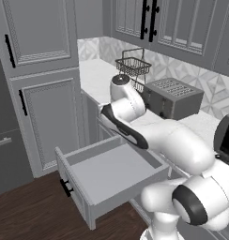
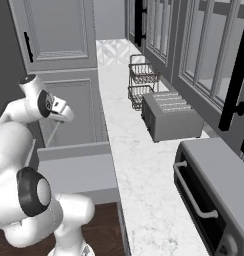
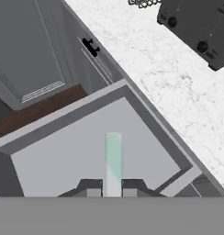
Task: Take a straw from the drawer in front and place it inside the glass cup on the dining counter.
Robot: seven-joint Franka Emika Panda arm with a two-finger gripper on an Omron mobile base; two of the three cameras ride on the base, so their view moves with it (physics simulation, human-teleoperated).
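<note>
The two-finger dark gripper pinches a thin, pale whitish-green straw. It hangs above the open, shallow grey box drawer.

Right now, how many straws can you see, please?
1: the straw is clamped between the gripper's fingertips above the open drawer. More may be hidden under the arm.

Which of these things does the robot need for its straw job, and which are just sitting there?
Needed for the job:
straw, pinched in the shut end effector
drawer, pulled open

Just sitting there:
toaster
wire baskets
toaster oven
marble worktop
cabinet doors
</note>
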